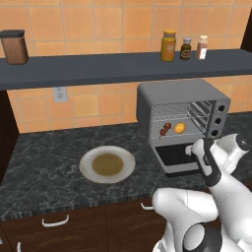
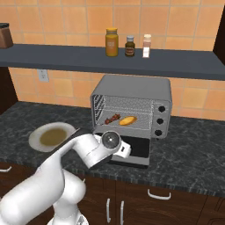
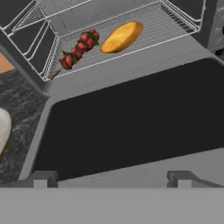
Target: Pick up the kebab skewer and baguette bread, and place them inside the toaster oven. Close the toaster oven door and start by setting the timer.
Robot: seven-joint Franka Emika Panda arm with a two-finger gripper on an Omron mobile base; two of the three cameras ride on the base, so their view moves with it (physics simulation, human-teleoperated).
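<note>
The toaster oven (image 1: 182, 93) stands open on the counter, with its door (image 3: 131, 118) folded down flat. On the wire rack inside lie the kebab skewer (image 3: 80, 48) on the left and the baguette bread (image 3: 121, 36) on the right, close together. Both also show in the base views: the skewer (image 1: 165, 129) and the baguette (image 1: 180, 128). My gripper (image 1: 189, 149) hovers low over the outer edge of the lowered door, pointing into the oven. It is open and holds nothing.
A white plate (image 1: 86, 165) with a brown centre sits on the dark counter, left of the oven. The oven's knobs (image 1: 218, 119) run down its right side. Above, a shelf (image 1: 98, 69) carries jars and bottles. Cabinet drawers line the counter's front.
</note>
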